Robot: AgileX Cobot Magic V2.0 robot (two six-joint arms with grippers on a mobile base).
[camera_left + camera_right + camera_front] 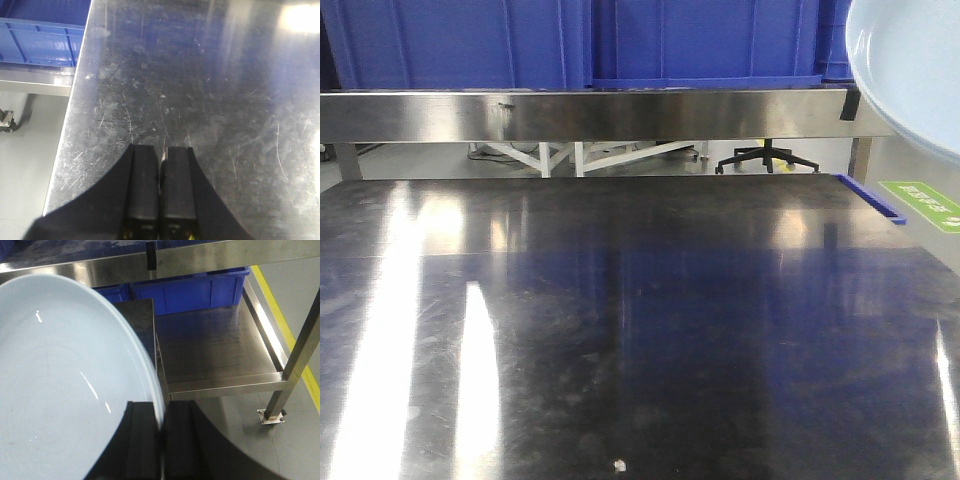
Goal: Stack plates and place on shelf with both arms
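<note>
A: So, where is the plate (60, 385)?
B: Up in the air at the far right, tilted, in front of the steel shelf rail (620, 115). The right jaws are clamped on its rim.
A: And the left jaws?
B: Pressed together, holding nothing, hanging over the scratched steel desk (200, 90) near its left edge. Blue bins (570, 40) sit on the shelf behind.

The steel surface (640, 330) lies open across its width, leaving broad passage above it. At the back a shelf rail (620, 115) bars the way, blue crates (520, 40) packed on top, and the held plate (910, 70) fills the upper right corner
</note>
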